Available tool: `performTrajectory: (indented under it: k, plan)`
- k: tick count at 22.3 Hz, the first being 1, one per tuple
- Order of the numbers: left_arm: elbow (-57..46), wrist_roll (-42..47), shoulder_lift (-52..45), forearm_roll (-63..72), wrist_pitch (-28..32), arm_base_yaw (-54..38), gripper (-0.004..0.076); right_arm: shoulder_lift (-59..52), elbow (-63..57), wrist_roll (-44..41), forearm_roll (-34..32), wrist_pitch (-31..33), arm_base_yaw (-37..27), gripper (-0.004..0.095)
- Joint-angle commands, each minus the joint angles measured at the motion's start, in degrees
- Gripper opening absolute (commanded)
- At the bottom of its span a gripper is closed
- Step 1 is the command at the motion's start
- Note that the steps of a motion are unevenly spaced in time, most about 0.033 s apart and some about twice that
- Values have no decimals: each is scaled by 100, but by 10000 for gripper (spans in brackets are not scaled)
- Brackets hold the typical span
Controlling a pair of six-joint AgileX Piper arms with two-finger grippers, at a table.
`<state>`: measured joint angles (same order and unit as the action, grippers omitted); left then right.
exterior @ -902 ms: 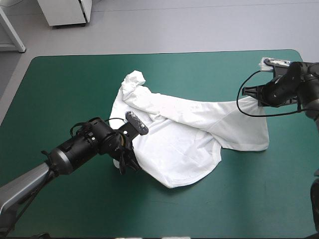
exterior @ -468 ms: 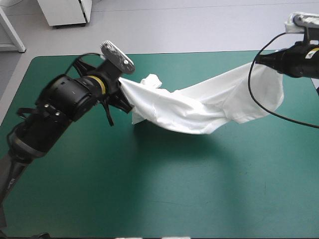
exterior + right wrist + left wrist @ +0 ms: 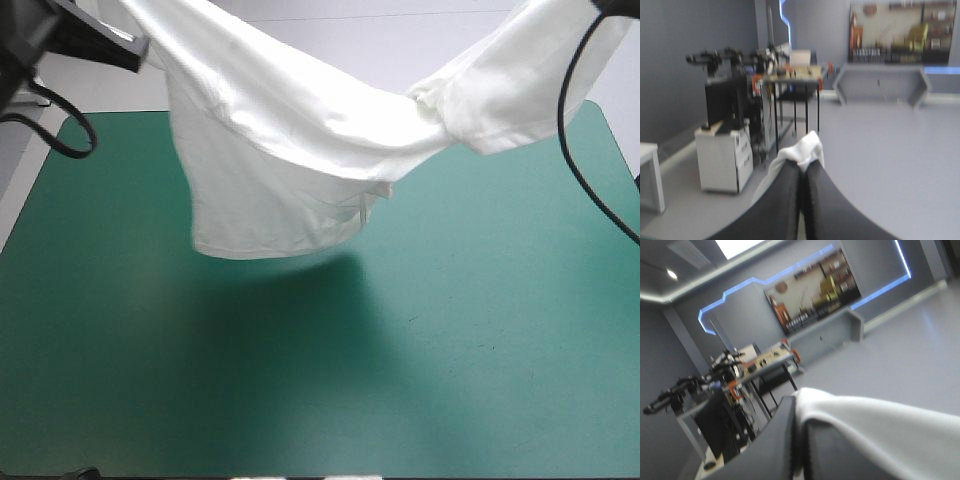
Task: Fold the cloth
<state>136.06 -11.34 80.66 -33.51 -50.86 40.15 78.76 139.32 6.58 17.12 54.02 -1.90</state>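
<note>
so the T-shirt (image 3: 290, 130) is hanging up in the air over the table (image 3: 470, 390), strung between both arms, with its lowest hem dangling above the far-left part. The left gripper (image 3: 799, 410) is clamped on a white edge, and the right gripper (image 3: 802, 167) is pinching a small tuft. The whole near half of the table is open teal-green.

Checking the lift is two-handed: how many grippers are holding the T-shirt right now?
2. The left gripper, high at the left, is shut on an edge of the T-shirt; the right gripper, high at the right, pinches a white tuft of it. It sags between them.
</note>
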Motion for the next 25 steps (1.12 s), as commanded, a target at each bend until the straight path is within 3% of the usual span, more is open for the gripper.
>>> performTrajectory:
  k: [1,5,8,13,16,20,25]
  plan:
    - [513,-174,-156,59,946,26,-9,-169,790,289,259,-1061,-33,-18]
    - [851,-826,-156,963,2185,26,-9,-169,1659,289,351,-1435,-33,-16]
    - [955,-1050,-156,1456,2207,26,-9,-169,1808,289,406,-1435,-33,-16]
    - [940,-809,111,919,1199,26,-9,133,1454,-204,42,-813,-33,-16]
    - [905,-96,750,-121,-224,23,-9,700,1086,-713,-418,273,-33,-17]
    - [343,281,1437,635,-390,-788,-8,1543,682,-867,-318,1100,-33,-17]
    - [-64,251,2207,2594,-470,-1990,-9,2446,551,-883,-131,1307,-33,-19]
